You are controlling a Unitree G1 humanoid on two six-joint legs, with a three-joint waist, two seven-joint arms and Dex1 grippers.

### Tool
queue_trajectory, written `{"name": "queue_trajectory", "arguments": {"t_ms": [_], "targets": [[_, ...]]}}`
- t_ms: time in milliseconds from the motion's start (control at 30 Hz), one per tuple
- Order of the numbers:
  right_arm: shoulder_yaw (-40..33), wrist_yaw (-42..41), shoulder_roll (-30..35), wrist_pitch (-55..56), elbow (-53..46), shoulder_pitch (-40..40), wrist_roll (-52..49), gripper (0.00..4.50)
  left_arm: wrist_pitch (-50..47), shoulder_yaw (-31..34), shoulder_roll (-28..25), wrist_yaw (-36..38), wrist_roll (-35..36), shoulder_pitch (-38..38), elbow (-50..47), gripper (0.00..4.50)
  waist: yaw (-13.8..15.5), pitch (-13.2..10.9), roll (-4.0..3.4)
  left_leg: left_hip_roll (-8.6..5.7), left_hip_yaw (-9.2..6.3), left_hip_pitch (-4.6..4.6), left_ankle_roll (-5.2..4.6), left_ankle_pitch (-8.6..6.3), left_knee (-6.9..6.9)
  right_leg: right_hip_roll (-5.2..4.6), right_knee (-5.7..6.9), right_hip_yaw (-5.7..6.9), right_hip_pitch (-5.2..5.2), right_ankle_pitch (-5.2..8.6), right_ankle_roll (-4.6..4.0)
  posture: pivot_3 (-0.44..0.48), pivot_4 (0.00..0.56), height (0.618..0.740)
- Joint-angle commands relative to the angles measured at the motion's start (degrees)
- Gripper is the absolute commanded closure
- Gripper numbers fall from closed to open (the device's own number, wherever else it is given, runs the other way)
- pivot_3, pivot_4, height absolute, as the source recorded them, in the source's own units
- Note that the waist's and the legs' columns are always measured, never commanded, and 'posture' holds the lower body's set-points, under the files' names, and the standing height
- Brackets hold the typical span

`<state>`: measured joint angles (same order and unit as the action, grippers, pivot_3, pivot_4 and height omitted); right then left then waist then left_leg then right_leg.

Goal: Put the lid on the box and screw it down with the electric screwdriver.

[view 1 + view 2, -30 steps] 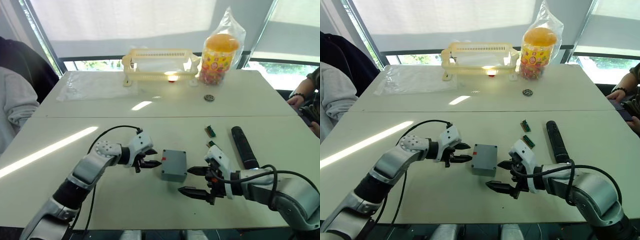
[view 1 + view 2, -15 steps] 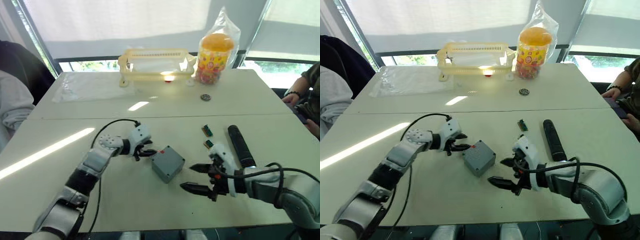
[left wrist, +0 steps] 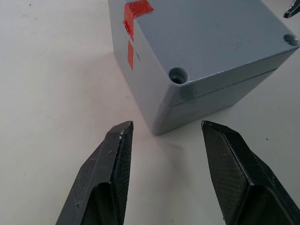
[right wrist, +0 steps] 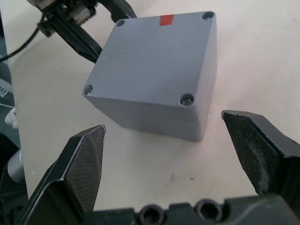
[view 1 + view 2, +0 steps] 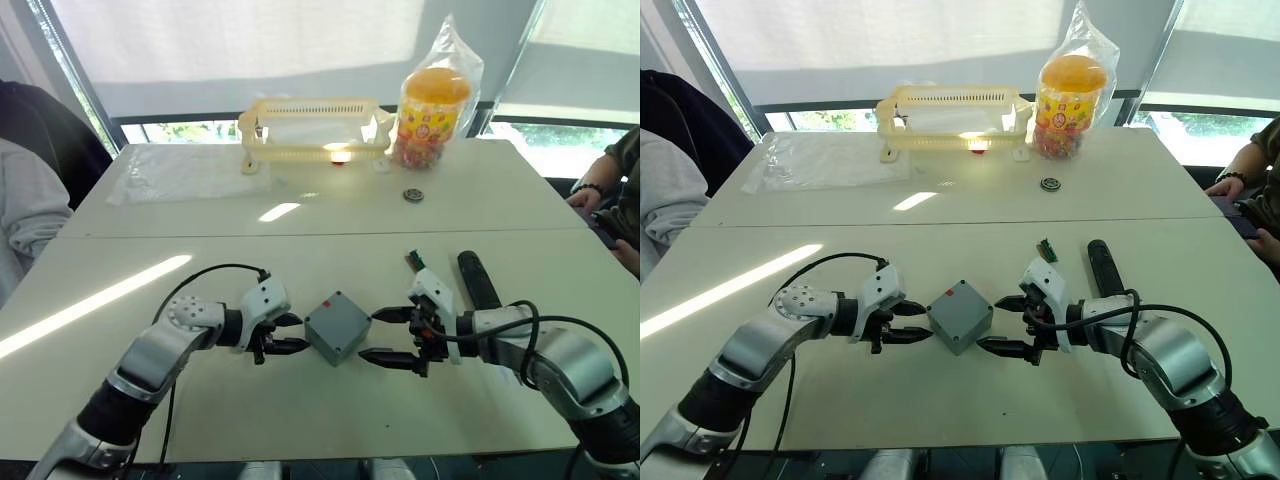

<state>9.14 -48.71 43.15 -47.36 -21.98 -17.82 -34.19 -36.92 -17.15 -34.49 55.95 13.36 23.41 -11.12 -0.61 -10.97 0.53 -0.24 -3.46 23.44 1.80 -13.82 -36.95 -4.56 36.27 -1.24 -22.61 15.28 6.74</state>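
Two things are hard to settle here: the seam between the lid and the box shows as a thin line round the grey block, so the lid sits on the box, but whether any screws are in the corner holes cannot be told. The electric screwdriver is partly covered by the right forearm, and its bit end cannot be made out.

The closed box stands on the white table, turned corner-on, between the two grippers. The left gripper points at one corner of it from the robot's left, its fingers spread and clear of the box. The right gripper faces the opposite side, its fingers wide apart and holding nothing, with the box just ahead of their tips. The screwdriver lies on the table beyond the right arm, well apart from the box.

The block is matt grey with a round screw hole at each corner of the top and a red mark running over one upper edge onto the side.

A yellow basket and a bagged orange jar stand at the far edge. A person's sleeve is cut off at the left border.
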Motion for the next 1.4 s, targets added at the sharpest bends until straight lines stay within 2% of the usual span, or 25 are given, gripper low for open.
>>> {"name": "queue_trajectory", "arguments": {"t_ms": [33, 533, 667, 833, 967, 1067, 1167, 1233, 1300, 1400], "targets": [[-0.6, -1.8, -1.2, -0.7, -0.9, -0.1, -2.4, 0.14, 4.2, -1.3, 1.8, -0.6, -2.3, 2.8, 4.5, 2.15, 0.2, 0.0, 0.00, -0.01, 0.00, 0.00, 0.00, 0.00, 0.00, 0.00, 0.01, 0.00, 0.01, 0.00, 0.00, 0.000, 0.150, 0.740], [-4.0, 3.1, -3.0, -5.1, -7.6, 5.8, -3.1, 0.14, 7.6, -2.4, 4.6, 0.8, -4.7, 6.0, 8.6, 2.15, 0.1, 0.0, -0.01, -0.03, -0.02, -0.02, 0.00, 0.00, -0.05, -0.03, 0.01, 0.00, 0.07, 0.00, 0.00, 0.000, 0.150, 0.740], [-9.5, 4.6, -2.7, -6.2, -8.5, 6.5, -5.2, 0.14, 7.3, -0.5, 3.8, 0.7, -4.4, 6.0, 8.2, 2.15, 0.1, 0.0, -0.01, -0.03, -0.02, -0.01, 0.00, 0.00, -0.05, -0.03, 0.01, 0.00, 0.06, 0.00, 0.00, 0.000, 0.150, 0.740], [-21.3, 7.5, -3.1, -3.1, -9.9, 9.0, -8.0, 0.14, 7.7, 4.9, 2.5, -1.1, -2.4, 6.0, 6.0, 2.15, 0.1, 0.0, -0.01, -0.02, -0.04, 0.00, 0.00, 0.00, -0.04, -0.03, 0.01, 0.01, 0.05, -0.01, 0.01, 0.000, 0.150, 0.740], [-29.2, 10.3, -3.3, -4.3, -4.1, 4.9, -11.5, 0.14, 4.9, 10.8, 2.1, -0.4, 3.3, 7.6, 1.8, 2.15, 0.0, 0.0, 0.00, -0.01, -0.03, -0.01, 0.00, 0.00, -0.03, -0.03, 0.02, 0.01, 0.05, -0.01, 0.01, 0.000, 0.150, 0.740], [-27.5, 14.0, -4.5, 0.5, 3.3, -0.4, -5.6, 0.14, 1.8, 11.3, 1.7, -0.1, 5.5, 9.7, 0.1, 2.15, -0.1, 0.0, -0.02, 0.00, 0.01, -0.04, 0.00, 0.00, -0.05, -0.03, 0.03, -0.01, 0.05, -0.01, 0.01, 0.000, 0.150, 0.740], [-20.0, 15.3, -5.6, 10.0, 12.9, -4.3, 5.0, 0.14, 1.3, 9.6, 1.3, 0.7, 5.8, 11.4, -1.2, 2.15, -0.2, 0.0, -0.03, -0.02, 0.01, -0.05, 0.00, 0.00, -0.02, -0.01, 0.03, 0.00, 0.06, -0.01, 0.02, 0.000, 0.150, 0.740], [-15.6, 16.3, -7.5, 17.4, 20.6, -6.6, 11.6, 0.67, 0.7, 9.7, 3.0, -1.2, 6.1, 13.2, -2.0, 2.15, -0.2, 0.0, -0.03, -0.02, 0.05, -0.04, 0.00, 0.00, 0.00, 0.00, 0.03, -0.02, 0.02, -0.01, 0.02, 0.000, 0.150, 0.740], [-13.9, 16.1, -9.0, 21.8, 25.5, -7.5, 14.6, 1.43, 1.3, 8.8, 3.7, -2.2, 5.4, 14.0, -3.1, 2.15, -0.1, 0.0, -0.04, -0.02, 0.07, -0.02, 0.01, 0.00, 0.00, 0.00, 0.05, -0.03, -0.02, -0.02, 0.03, 0.000, 0.150, 0.740], [-13.8, 15.8, -10.3, 25.1, 28.3, -7.7, 16.1, 1.43, -0.7, 9.0, 4.2, -2.4, 7.4, 14.1, -5.5, 2.15, -0.1, 0.0, -0.06, -0.03, 0.07, 0.03, 0.01, 0.01, -0.01, -0.02, 0.12, -0.06, -0.07, -0.06, 0.10, 0.000, 0.150, 0.740]]}}
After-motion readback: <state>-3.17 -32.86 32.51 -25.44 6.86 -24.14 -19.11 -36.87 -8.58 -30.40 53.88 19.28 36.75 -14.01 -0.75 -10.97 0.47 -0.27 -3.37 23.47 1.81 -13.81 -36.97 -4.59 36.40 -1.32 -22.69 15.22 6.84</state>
